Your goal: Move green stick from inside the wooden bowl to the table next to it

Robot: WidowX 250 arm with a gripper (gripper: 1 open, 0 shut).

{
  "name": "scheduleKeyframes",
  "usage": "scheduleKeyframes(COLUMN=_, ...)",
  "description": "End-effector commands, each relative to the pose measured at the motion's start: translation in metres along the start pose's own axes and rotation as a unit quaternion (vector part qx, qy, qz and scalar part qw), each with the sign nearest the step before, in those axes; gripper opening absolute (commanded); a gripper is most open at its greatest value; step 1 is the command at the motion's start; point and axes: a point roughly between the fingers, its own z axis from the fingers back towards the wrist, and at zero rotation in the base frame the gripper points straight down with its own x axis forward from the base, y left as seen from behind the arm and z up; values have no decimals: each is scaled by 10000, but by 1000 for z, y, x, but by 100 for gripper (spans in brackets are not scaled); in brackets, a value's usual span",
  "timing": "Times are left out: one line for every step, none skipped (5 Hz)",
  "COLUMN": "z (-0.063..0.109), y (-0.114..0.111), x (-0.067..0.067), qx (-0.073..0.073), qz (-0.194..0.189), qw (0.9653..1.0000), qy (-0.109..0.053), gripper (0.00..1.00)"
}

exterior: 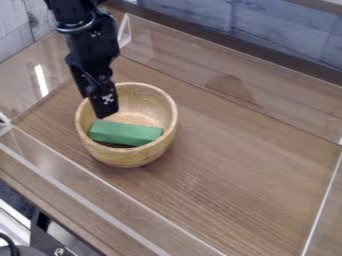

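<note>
The green stick [127,132] lies flat inside the wooden bowl [151,152], which stands on the dark brown table [241,170] at left of centre. My black gripper [102,101] hangs over the bowl's far-left rim, just above and left of the stick, not touching it. Its fingers point down and appear open, with nothing between them.
Clear plastic walls [160,215] edge the table on all sides. Bare wood-grain surface stretches to the right of and in front of the bowl.
</note>
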Motion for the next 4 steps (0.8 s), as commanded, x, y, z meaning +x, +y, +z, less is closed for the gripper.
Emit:
scheduleKeyframes(z=18, y=12, x=8, qx=244, qz=97, qw=9994, qy=-218, gripper=100)
scheduleKeyframes(z=16, y=15, x=9, qx=257, qz=117, qw=9994, qy=-203, gripper=100)
scheduleKeyframes(z=9, y=10, x=3, qx=199, qz=-277, qw=9992, qy=-205, gripper=100)
scheduleKeyframes(z=-1, y=6, x=4, qx=136, qz=-813, qw=9964, qy=-201, gripper=100)
